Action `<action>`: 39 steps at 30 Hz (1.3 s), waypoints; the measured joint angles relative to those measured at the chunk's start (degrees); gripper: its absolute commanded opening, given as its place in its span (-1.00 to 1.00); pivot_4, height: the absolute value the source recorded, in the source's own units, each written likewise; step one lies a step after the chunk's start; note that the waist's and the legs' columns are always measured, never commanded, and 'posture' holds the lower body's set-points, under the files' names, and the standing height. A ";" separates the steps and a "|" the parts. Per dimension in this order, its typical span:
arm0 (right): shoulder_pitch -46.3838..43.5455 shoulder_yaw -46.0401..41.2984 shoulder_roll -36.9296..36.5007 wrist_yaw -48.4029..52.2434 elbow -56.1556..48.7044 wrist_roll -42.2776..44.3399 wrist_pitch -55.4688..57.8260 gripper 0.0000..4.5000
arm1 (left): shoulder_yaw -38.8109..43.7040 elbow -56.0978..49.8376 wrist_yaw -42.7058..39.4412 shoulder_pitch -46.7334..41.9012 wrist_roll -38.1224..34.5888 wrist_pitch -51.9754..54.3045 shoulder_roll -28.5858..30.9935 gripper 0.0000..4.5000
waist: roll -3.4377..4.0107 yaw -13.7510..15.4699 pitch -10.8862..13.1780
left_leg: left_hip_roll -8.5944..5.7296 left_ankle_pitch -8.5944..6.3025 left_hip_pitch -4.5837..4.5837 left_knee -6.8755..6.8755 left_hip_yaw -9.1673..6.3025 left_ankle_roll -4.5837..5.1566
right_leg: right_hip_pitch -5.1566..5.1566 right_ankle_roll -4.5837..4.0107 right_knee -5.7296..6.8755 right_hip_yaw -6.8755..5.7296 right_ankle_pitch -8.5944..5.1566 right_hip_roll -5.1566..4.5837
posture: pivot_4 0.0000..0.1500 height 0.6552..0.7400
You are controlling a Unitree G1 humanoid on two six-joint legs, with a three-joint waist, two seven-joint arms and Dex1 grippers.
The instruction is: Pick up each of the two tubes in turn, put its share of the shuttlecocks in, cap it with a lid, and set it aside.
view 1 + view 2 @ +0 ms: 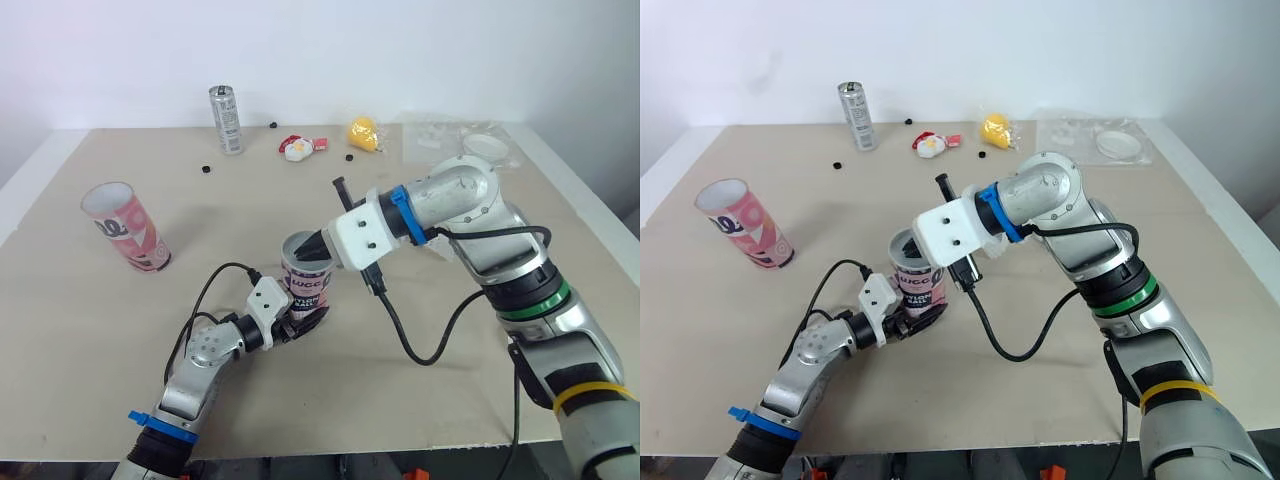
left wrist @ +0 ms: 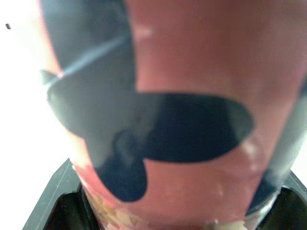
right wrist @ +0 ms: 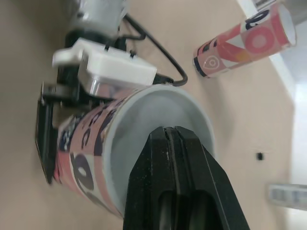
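Near the middle of the table (image 1: pixel 90 340), grips the tube (image 1: pixel 306 288) low on its wall with the left gripper (image 1: pixel 302 322), long axis near upright, mouth up; hangs the right gripper (image 1: pixel 313 246), fingers (image 3: pixel 156 187) pressed together on nothing visible, right at that mouth.

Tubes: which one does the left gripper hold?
The middle tube, clamped low by the left gripper, with the right gripper at its open mouth. The other tube sits alone, far left.
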 measured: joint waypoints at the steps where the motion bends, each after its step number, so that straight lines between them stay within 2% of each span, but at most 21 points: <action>1: 0.10 0.02 -0.01 0.01 -0.08 -0.21 -0.03 -0.97 | 0.00 0.05 0.00 0.01 0.10 0.03 0.00 0.34 | -0.02 0.00 -0.13 | 0.00 0.00 0.01 -0.01 0.00 0.00 | 0.00 -0.01 0.00 0.00 -0.01 0.00 | 1.00 1.00; 13: 0.99 -0.81 1.45 0.56 -0.10 0.76 4.59 -0.97 | 0.05 0.23 -0.05 0.44 0.45 0.22 -0.08 0.34 | -0.20 0.00 -0.69 | 0.01 0.00 0.27 -0.24 -0.01 0.00 | 0.16 -0.20 -0.01 0.00 -0.20 -0.02 | 1.00 1.00; 19: 2.16 -6.05 3.20 1.83 0.10 13.36 21.38 -0.97 | 0.50 -0.05 0.20 0.48 0.40 -0.26 -0.04 0.34 | -0.23 0.01 -0.61 | 0.04 0.00 0.04 -0.25 -0.10 0.00 | -0.03 -0.36 0.00 -0.03 -0.01 -0.02 | 1.00 1.00; 20: 2.17 -7.70 3.23 1.42 -0.28 15.62 23.81 -0.72 | 0.53 -0.13 0.00 0.42 0.34 -0.26 0.00 0.34 | -0.23 0.02 -0.61 | 0.01 0.00 -0.07 -0.25 -0.13 0.00 | -0.10 -0.36 0.00 -0.04 0.01 -0.03 | 1.00 1.00; 21: 2.16 -9.81 3.36 0.37 -0.53 17.89 26.22 -0.59 | 0.55 -0.22 -0.24 0.29 0.27 -0.18 0.11 0.34 | -0.24 0.03 -0.60 | 0.00 0.00 -0.19 -0.25 -0.17 0.00 | -0.17 -0.39 -0.01 -0.05 0.03 -0.03 | 1.00 1.00; 22: 2.13 -11.91 3.34 -0.59 -0.71 19.56 28.08 -0.36 | 0.56 -0.29 -0.48 0.21 0.22 -0.10 0.23 0.34 | -0.24 0.03 -0.59 | -0.03 0.00 -0.24 -0.25 -0.21 0.00 | -0.20 -0.40 -0.02 -0.09 0.04 -0.04 | 1.00 1.00; 24: 2.13 -15.94 3.11 -2.72 -1.44 23.32 32.14 0.04 | 0.70 -0.45 -0.99 0.20 -0.19 0.12 0.55 0.72 | -0.25 0.00 -0.57 | -0.04 -0.01 -0.25 -0.26 -0.21 -0.01 | -0.20 -0.41 -0.03 -0.09 0.02 -0.04 | 1.00 1.00; 26: 2.20 -19.59 3.04 -4.90 -2.73 27.85 37.10 0.46 | 0.75 -0.44 -1.70 0.12 -0.73 0.89 0.87 1.00 | -0.26 -0.05 -0.53 | -0.03 -0.01 -0.29 -0.29 -0.22 -0.01 | -0.25 -0.44 -0.02 -0.12 0.00 -0.01 | 1.00 1.00; 28: 3.52 -22.93 1.79 -6.76 -4.99 31.78 41.46 0.87 | 0.69 -0.71 -1.99 -0.01 -0.90 1.44 1.20 1.00 | -0.26 0.01 -0.53 | -0.04 -0.02 -0.32 -0.31 -0.34 -0.01 | -0.23 -0.47 -0.03 -0.23 -0.06 0.00 | 1.00 1.00; 29: 5.13 -24.36 0.29 -7.41 -6.56 33.64 43.49 0.96 | 0.72 -1.04 -2.29 0.07 -1.07 1.64 1.60 1.00 | -0.28 0.01 -0.52 | -0.04 -0.03 -0.33 -0.31 -0.38 -0.03 | -0.23 -0.49 -0.04 -0.27 -0.08 0.00 | 1.00 1.00; 34: 16.30 -26.99 -5.00 -9.23 -12.14 37.74 47.58 0.96 | 0.92 -2.71 -4.21 0.50 -1.96 3.12 4.14 1.00 | -0.29 -0.14 -0.51 | -0.02 -0.07 -0.34 -0.41 -0.41 0.01 | -0.27 -0.55 -0.04 -0.30 -0.19 0.06 | 1.00 1.00; 39: 26.43 -27.10 -7.76 -10.08 -16.20 37.49 45.54 0.96 | 3.10 -6.49 -7.38 3.16 -3.71 5.41 10.84 1.00 | -0.27 -0.42 -0.45 | 0.15 -0.12 -0.29 -0.47 -0.42 0.06 | -0.29 -0.33 -0.04 -0.29 -0.40 0.27 | 1.00 1.00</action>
